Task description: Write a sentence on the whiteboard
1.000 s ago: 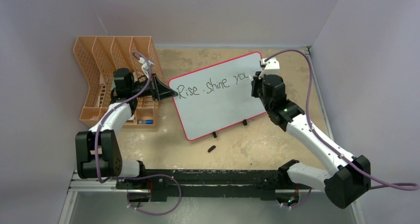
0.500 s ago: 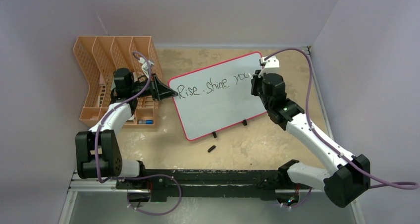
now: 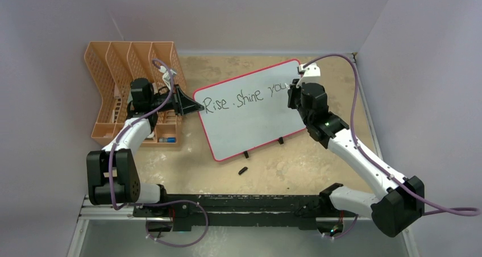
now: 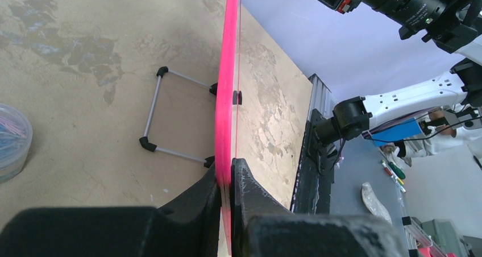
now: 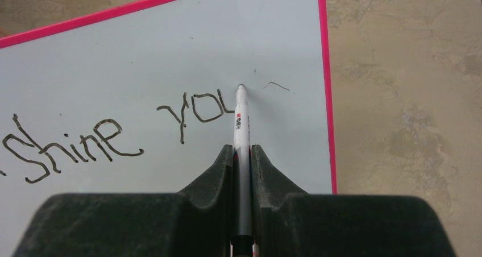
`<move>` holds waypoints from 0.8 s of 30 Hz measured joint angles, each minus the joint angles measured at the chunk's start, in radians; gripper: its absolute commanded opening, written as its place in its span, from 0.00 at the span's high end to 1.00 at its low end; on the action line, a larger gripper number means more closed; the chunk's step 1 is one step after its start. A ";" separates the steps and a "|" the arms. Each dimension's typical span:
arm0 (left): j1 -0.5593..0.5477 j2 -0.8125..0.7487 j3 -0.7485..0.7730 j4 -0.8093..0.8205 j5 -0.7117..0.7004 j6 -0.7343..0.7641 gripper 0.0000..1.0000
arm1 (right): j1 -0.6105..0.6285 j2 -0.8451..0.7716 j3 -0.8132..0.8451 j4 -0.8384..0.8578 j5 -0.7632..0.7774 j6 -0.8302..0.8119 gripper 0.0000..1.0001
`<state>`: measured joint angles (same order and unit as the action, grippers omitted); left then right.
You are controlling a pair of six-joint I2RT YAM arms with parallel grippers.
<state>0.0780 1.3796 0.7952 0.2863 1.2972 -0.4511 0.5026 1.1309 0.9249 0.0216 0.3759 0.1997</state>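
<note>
**Position:** The whiteboard stands propped mid-frame on the bench.

**Grip:** The left fingers are clamped on its pink left rim. The right fingers pinch the marker, whose tip is on the board at the end of "you".

**Status:** The sentence is unfinished.

**Recommendation:** Use light, even pressure and short strokes. Little room is left before the right rim.

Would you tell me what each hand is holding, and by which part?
Left hand clamps the whiteboard by its edge; right hand grips a marker around its barrel.

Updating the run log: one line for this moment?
left gripper: shut on whiteboard rim | right gripper: shut on marker, tip at sentence end
</note>
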 measured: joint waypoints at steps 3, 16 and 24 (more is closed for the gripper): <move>0.000 0.000 0.000 0.000 0.000 0.000 1.00 | 0.000 0.008 0.007 0.000 0.000 0.000 1.00; 0.000 0.000 0.000 -0.001 0.000 0.000 1.00 | 0.000 0.006 0.007 -0.012 -0.001 0.002 1.00; 0.000 0.000 0.002 -0.004 0.000 0.000 1.00 | 0.000 -0.001 0.000 -0.024 -0.002 0.010 1.00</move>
<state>0.0780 1.3796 0.7971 0.2821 1.2968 -0.4511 0.5026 1.1297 0.9253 -0.0025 0.3744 0.2092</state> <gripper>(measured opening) 0.056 0.141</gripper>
